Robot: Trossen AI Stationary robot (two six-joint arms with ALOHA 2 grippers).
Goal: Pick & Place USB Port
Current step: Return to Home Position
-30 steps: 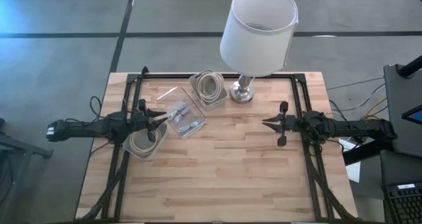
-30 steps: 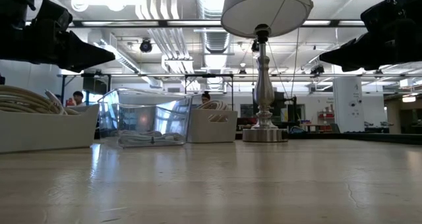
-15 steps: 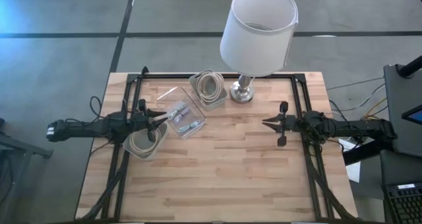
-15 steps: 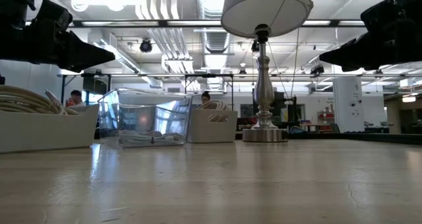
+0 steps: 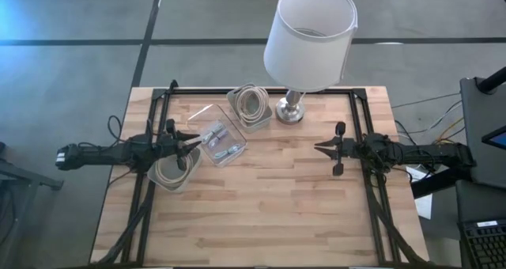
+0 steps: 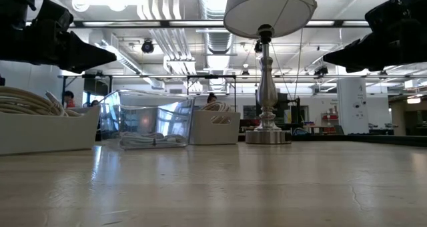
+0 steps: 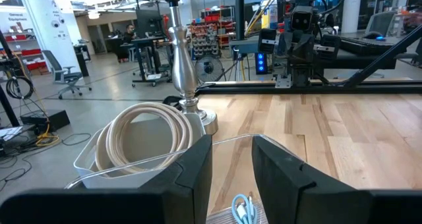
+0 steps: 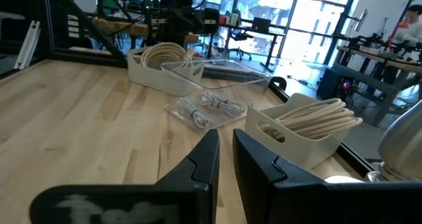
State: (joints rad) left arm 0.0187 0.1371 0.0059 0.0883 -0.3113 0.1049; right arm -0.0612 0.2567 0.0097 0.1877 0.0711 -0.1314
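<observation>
Small grey-white USB cables point(image 5: 220, 145) point(image 8: 210, 105) lie on the floor of a clear plastic bin point(image 5: 207, 119) point(image 6: 148, 120) at the table's left centre. My left gripper point(image 5: 194, 143) point(image 7: 232, 151) hovers above that bin's left side, over the table, its fingers a narrow gap apart and holding nothing. My right gripper point(image 5: 318, 148) point(image 8: 226, 141) hangs above the table's right part, pointing left toward the bins, shut and empty. Both grippers stay well above the tabletop in the low view.
A white bin of coiled cream cable point(image 5: 169, 172) sits under my left arm, and a second one point(image 5: 251, 104) stands beside the lamp point(image 5: 310, 35), whose metal base point(image 5: 290, 111) rests near the far edge. Bare wood point(image 5: 269, 206) covers the middle and near part.
</observation>
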